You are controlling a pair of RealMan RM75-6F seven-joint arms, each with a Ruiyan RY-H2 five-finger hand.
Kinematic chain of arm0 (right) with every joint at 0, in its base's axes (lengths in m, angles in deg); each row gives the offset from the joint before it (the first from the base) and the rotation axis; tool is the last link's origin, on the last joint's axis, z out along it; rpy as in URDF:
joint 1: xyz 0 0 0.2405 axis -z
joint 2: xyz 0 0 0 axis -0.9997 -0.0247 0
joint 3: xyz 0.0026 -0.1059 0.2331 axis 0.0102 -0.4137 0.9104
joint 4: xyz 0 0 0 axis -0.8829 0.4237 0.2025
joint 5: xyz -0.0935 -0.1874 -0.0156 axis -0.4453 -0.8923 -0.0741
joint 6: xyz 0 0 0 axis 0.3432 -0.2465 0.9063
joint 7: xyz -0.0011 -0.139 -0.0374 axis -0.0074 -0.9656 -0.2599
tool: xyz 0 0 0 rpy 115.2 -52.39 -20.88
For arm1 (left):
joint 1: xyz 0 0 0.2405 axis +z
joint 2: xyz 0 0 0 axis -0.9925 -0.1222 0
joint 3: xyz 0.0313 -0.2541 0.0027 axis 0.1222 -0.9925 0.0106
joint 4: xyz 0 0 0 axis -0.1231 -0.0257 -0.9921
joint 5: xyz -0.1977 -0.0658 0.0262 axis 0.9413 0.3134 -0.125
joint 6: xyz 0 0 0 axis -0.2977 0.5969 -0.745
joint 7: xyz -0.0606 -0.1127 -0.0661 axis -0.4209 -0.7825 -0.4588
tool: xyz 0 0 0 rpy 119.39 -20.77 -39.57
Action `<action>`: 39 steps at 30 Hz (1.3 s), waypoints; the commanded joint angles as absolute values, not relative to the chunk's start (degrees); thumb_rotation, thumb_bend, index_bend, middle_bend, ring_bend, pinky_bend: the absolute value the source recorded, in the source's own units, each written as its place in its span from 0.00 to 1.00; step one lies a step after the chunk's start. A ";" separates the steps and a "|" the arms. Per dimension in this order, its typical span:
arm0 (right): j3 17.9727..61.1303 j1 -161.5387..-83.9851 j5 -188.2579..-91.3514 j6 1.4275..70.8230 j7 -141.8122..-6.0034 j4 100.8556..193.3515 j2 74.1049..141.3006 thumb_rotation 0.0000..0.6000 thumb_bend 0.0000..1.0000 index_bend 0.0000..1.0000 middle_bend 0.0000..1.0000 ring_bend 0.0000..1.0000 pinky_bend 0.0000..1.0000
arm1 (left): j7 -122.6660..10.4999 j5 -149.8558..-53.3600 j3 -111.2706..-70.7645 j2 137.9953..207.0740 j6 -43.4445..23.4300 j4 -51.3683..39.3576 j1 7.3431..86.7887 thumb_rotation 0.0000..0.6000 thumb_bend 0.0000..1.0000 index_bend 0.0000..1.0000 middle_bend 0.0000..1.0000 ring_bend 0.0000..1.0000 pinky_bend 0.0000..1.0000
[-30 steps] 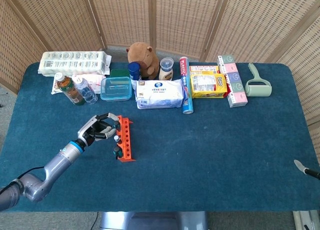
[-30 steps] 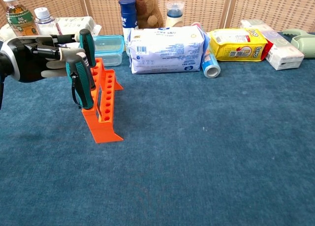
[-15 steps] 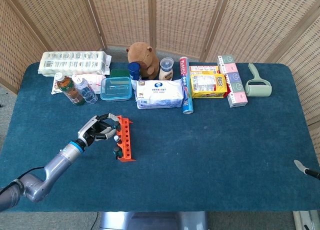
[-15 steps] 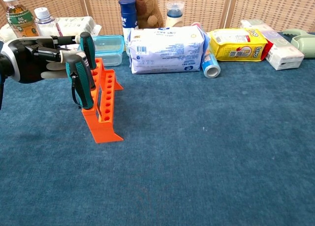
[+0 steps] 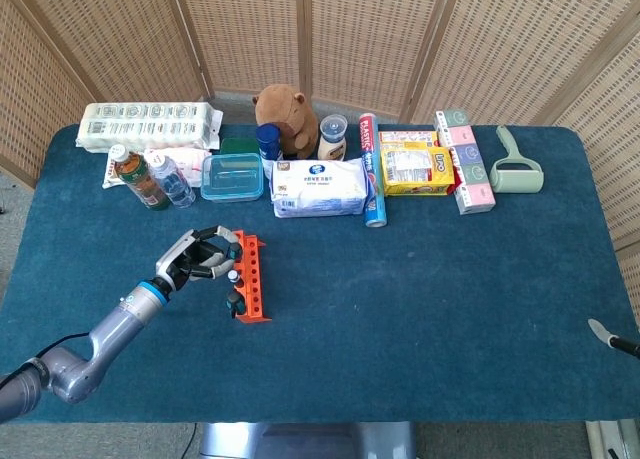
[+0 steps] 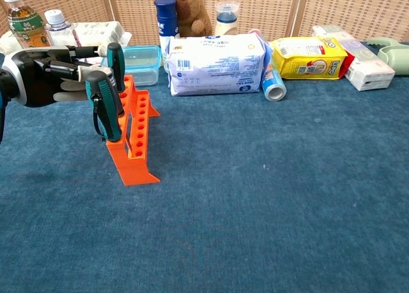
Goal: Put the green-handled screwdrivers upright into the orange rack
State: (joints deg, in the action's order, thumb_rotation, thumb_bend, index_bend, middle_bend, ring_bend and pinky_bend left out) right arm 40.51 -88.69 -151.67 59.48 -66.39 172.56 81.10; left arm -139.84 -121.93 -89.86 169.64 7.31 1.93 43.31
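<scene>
Screwdrivers first: two green-handled ones stand upright in the orange rack [image 6: 135, 135], left of centre in the chest view. The nearer screwdriver [image 6: 105, 106] sits at the rack's front end, and the farther screwdriver [image 6: 115, 60] rises just behind it.

My left hand [image 6: 39, 75] reaches in from the left edge at handle height. Its fingers [image 6: 75, 52] extend toward the farther handle, but I cannot tell whether they pinch it, merely touch it, or stand just clear. My right hand [image 5: 610, 336] shows only as a pale tip at the lower right edge of the head view, too little to read its state.

I judge the step in hand to be seating or letting go of the farther screwdriver. To do it well I would keep the shaft vertical, let it drop fully into its hole, then spread the fingers slowly and draw back sideways toward the left, so nothing catches the nearer handle or tips the light rack.

The handles look rubbery, ribbed green with black grips. The rack is smooth moulded plastic, a sloped strip of round holes on splayed feet. The blue cloth [image 6: 287, 197] under it is a napped, felt-like weave that should resist sliding.
</scene>
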 commanded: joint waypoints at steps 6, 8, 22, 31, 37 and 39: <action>40.45 -88.66 -151.62 59.40 -66.47 172.79 80.96 1.00 0.09 0.07 0.06 0.00 0.00 | -138.65 -121.57 -90.23 169.80 7.17 1.95 43.65 1.00 0.27 0.42 0.96 0.97 0.99; 40.47 -88.66 -151.57 59.39 -66.46 172.81 80.94 1.00 0.09 0.07 0.06 0.00 0.00 | -138.32 -121.54 -90.32 169.82 7.13 2.04 43.74 1.00 0.25 0.41 0.96 0.97 0.99; 40.41 -88.61 -151.76 59.51 -66.38 173.00 80.85 1.00 0.09 0.07 0.06 0.00 0.00 | -137.06 -122.52 -90.80 168.31 4.69 4.42 45.11 1.00 0.24 0.39 0.96 0.97 0.99; 40.23 -88.64 -151.98 59.38 -66.47 173.19 80.78 1.00 0.09 0.07 0.06 0.00 0.00 | -137.42 -123.89 -91.02 164.84 2.03 8.12 46.33 1.00 0.23 0.39 0.96 0.97 0.99; 40.10 -88.71 -152.18 59.24 -66.54 173.32 80.77 1.00 0.09 0.07 0.06 0.00 0.00 | -138.26 -125.10 -92.27 160.08 -1.68 10.77 47.58 1.00 0.24 0.38 0.96 0.97 0.99; 40.01 -88.70 -152.32 59.22 -66.47 173.43 80.71 1.00 0.09 0.07 0.06 0.00 0.00 | -137.48 -125.94 -92.47 157.88 -3.05 11.99 48.05 1.00 0.24 0.38 0.93 0.96 0.98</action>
